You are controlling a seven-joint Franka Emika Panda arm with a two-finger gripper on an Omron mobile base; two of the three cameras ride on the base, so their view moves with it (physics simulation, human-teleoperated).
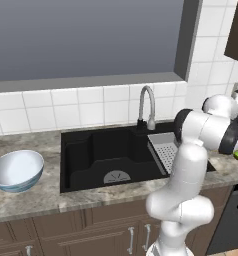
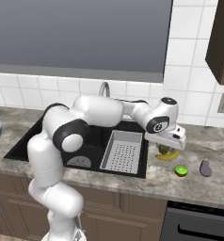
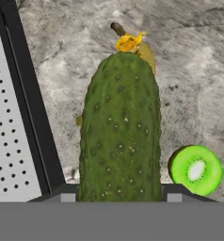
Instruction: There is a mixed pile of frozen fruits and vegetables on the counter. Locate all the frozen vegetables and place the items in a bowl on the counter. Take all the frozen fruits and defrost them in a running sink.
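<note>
On the granite-look table (image 2: 198, 188) of a simulated kitchen, the pale blue-white bowl (image 1: 16, 170) sits far left, well apart from the other pieces, with the black sink (image 1: 103, 157) beside it under a curved chrome faucet (image 1: 147, 106). A grey perforated tray (image 2: 123, 150) lies in the sink's right end. Just right of the sink, the white arm reaches across and down, its hand (image 2: 166, 149) low over the table; in the hand view its fingers stand either side of the dark green cucumber (image 3: 121, 132), which rises between them, so the hand appears closed on the cucumber at a middling width. The yellow banana (image 2: 167, 156) lies beneath and partly behind the cucumber, its tip showing past the far end. Near it to the right sits the bright green kiwi half (image 2: 181, 170), cut face up in the hand view, and farthest right the grey-purple eggplant (image 2: 205, 167), a little apart.
</note>
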